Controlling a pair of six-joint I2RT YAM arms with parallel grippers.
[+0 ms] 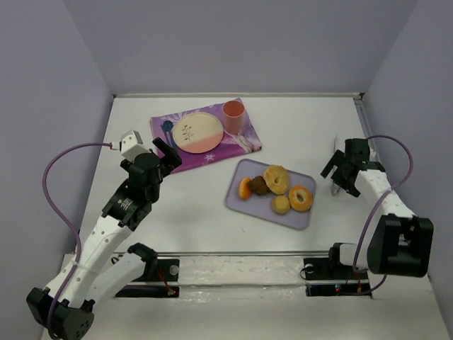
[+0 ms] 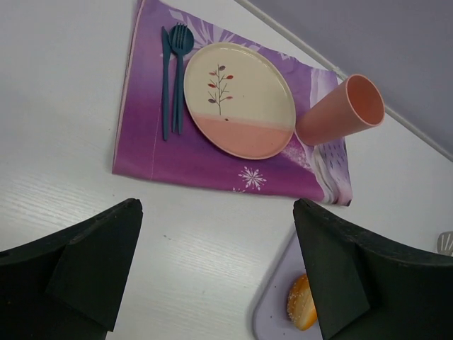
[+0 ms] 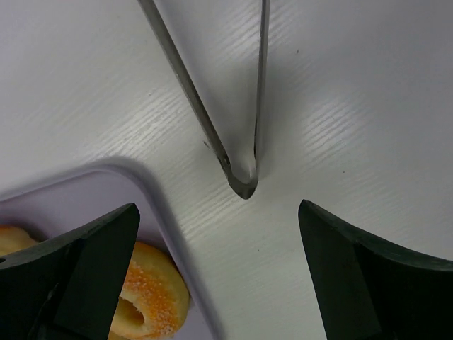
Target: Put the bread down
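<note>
Finds the bread at the far side of the lavender tray, near an orange-glazed donut. Judges it light, matte, slightly yielding; advises pinching across one wall of the ring. Records left gripper and right gripper wide open, empty.

White table, faintly wood-grained. Purple placemat, shading from magenta to violet and printed with white snowflakes. Cream plate with a salmon-pink lower band and a thin sprig bearing red and dark leaves. Salmon-pink cup. Dark teal cutlery. Pale lavender tray. Bread: matte golden-tan. Donut: brighter orange, speckled with pale sugar. Bun: yellowish. Wedge: orange. Lump: apparently dark brown, its surface too small to read. Tongs: plain silver-grey.
</note>
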